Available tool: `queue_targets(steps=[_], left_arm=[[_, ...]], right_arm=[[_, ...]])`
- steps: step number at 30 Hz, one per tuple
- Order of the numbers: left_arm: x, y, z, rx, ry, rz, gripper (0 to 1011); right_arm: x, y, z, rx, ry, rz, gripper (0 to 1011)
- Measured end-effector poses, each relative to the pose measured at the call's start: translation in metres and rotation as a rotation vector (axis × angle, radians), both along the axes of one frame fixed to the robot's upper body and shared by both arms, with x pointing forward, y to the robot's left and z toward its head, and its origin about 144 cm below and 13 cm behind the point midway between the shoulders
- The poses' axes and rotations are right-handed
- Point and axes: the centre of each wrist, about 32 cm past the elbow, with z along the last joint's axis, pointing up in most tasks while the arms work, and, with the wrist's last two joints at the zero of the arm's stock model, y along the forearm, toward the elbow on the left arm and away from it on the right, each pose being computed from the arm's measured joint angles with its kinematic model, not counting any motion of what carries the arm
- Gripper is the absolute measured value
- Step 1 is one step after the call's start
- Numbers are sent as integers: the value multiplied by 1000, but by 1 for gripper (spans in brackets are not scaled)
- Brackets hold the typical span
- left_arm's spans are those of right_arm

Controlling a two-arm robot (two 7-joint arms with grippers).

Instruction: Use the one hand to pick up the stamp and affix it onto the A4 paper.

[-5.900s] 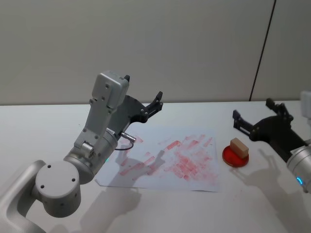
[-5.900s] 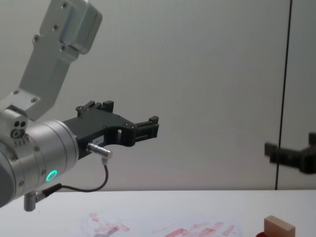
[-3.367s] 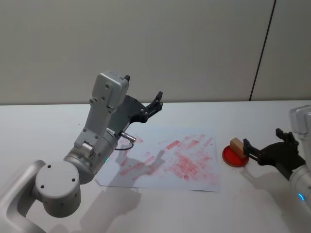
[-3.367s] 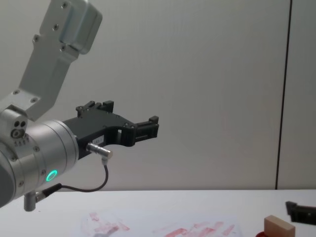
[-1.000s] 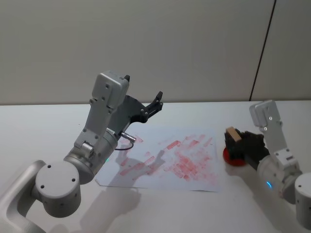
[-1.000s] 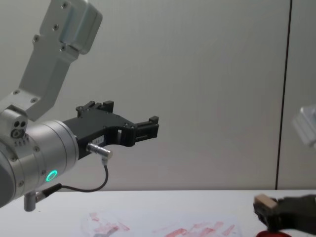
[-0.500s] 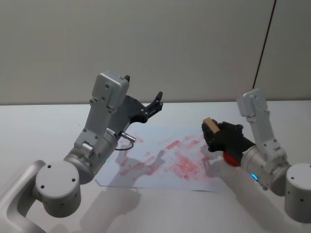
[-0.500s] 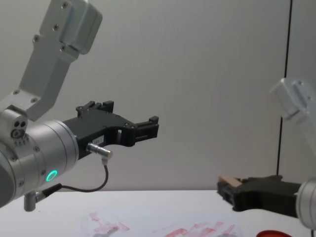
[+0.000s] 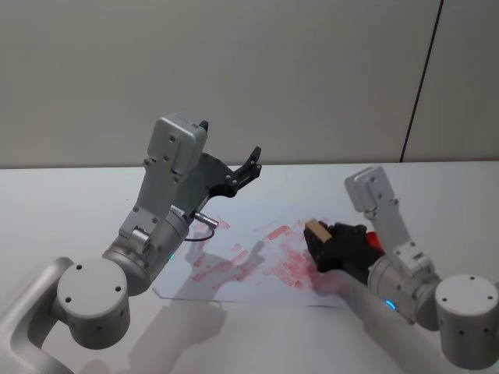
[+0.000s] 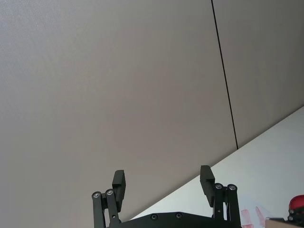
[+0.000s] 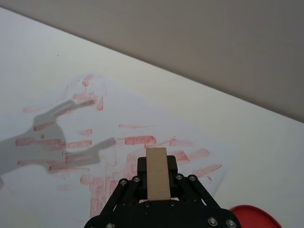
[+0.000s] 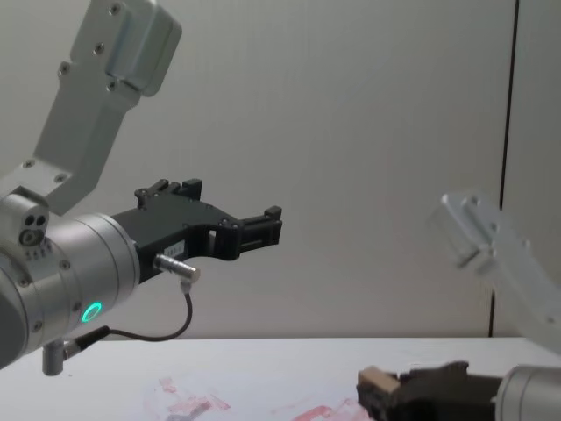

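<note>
Right gripper (image 9: 321,240): fingers closed on the two sides of the stamp (image 9: 316,231), a pale wooden block. In the right wrist view the stamp (image 11: 157,173) sits clamped between the black fingers of the gripper (image 11: 157,167), one long face towards the camera.

Stamp position: over the right part of the A4 paper (image 9: 234,269), above a dense patch of red ink marks. In the chest view the stamp (image 12: 377,380) is low, close to the surface, with the right gripper (image 12: 384,396) reaching in from the right. Contact between stamp and paper: cannot tell.

A4 paper (image 11: 118,126) lies flat on the white surface (image 9: 62,210), covered in red rectangular imprints.

Red ink pad (image 11: 256,217) sits on the surface just to the right of the paper. In the head view it (image 9: 373,239) is mostly hidden behind the right gripper.

Left gripper (image 9: 228,142): raised well above the surface over the paper's left side, fingers spread wide, nothing between them. The left wrist view shows the left gripper (image 10: 162,176) the same way, against the wall.
</note>
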Motion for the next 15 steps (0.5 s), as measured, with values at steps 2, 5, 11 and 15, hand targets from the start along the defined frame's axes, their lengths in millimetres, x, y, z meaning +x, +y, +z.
queue_targets(steps=[2, 5, 11, 15], left_arm=[[0, 0, 0, 0, 0, 0, 1001], [0, 0, 0, 0, 0, 0, 1001], [0, 0, 0, 0, 0, 0, 1001], [0, 0, 0, 0, 0, 0, 1001]], right_arm=[[-1, 1, -4, -15, 12, 7, 219], [-2, 3, -9, -31, 25, 13, 219], [-3, 4, -17, -60, 44, 19, 219], [-4, 4, -22, -78, 54, 19, 219]])
